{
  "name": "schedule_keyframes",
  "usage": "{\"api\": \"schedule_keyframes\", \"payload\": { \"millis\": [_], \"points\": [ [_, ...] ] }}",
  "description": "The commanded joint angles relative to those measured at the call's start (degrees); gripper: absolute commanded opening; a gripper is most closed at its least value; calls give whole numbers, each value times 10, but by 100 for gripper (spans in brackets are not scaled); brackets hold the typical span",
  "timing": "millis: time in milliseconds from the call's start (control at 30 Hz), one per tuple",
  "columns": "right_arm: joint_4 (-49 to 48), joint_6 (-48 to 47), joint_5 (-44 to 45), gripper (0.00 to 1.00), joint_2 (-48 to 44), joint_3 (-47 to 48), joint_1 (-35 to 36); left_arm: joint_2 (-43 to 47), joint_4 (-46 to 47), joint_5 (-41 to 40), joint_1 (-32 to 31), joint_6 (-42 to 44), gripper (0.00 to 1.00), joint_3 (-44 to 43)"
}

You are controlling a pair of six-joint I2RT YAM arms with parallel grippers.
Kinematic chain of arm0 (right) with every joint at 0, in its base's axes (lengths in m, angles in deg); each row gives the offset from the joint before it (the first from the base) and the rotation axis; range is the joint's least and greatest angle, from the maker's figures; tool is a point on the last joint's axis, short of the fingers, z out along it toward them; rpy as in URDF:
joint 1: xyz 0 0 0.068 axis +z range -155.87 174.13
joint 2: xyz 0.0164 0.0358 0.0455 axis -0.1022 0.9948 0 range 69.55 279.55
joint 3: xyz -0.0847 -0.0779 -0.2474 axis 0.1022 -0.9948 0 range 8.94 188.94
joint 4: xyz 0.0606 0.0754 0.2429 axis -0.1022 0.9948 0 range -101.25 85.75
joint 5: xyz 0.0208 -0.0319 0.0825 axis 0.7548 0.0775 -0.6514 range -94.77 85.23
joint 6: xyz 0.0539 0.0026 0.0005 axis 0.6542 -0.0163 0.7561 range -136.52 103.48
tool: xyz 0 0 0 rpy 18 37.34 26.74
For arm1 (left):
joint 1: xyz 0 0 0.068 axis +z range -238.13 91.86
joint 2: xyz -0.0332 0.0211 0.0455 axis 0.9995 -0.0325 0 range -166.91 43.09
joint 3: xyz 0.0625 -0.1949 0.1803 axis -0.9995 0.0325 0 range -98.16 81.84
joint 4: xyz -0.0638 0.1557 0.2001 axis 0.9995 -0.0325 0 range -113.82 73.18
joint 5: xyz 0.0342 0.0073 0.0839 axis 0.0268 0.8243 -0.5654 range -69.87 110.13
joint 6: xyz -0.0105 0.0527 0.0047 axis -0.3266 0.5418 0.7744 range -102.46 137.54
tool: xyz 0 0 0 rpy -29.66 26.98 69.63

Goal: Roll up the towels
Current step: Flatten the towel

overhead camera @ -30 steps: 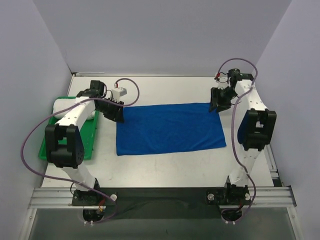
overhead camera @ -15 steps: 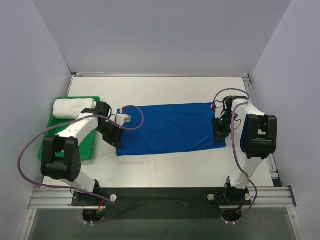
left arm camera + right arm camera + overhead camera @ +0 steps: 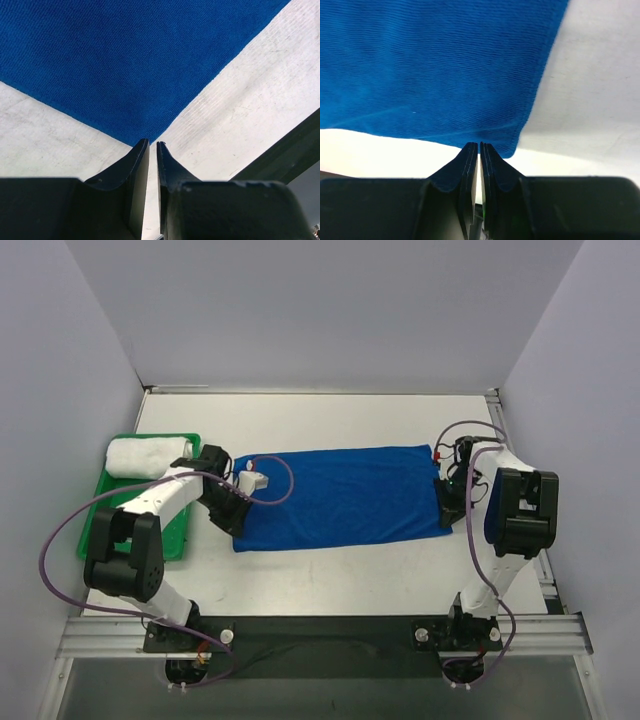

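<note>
A blue towel (image 3: 340,496) lies flat and spread on the white table. My left gripper (image 3: 232,523) is low at its near left corner. In the left wrist view the jaws (image 3: 153,144) stand almost together with nothing between them, tips right at the towel's corner (image 3: 140,135). My right gripper (image 3: 447,514) is low at the near right corner. In the right wrist view its jaws (image 3: 479,145) are together, tips against the towel's hem (image 3: 495,140), no cloth between them. A rolled white towel (image 3: 146,455) lies in the green tray.
The green tray (image 3: 178,532) sits at the table's left edge beside my left arm. Grey walls close in the table at the back and both sides. A metal rail (image 3: 320,630) runs along the near edge.
Both grippers have moved from above the towel's left and right sides toward me, down to its near corners. The towel has stayed flat.
</note>
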Motion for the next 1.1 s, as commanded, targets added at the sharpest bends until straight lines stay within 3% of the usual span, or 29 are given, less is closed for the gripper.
{"api": "schedule_keyframes", "payload": {
  "millis": [0, 400, 633, 900, 1067],
  "points": [
    [16, -15, 31, 9, 11, -15, -5, -12, 19, -13, -9, -4, 22, -3],
    [11, -27, 76, 9, 63, -25, -1, -77, 16, -105, -43, 11, 21, 18],
    [53, -41, 93, 17, 54, -32, 6, -72, -4, -142, -27, 49, 21, 44],
    [71, -56, 123, 20, 36, -73, 11, -66, -21, -141, -25, 67, 21, 42],
    [85, -57, 81, 26, 7, -100, 13, -60, -31, -129, -25, 79, 22, 42]
  ]
}}
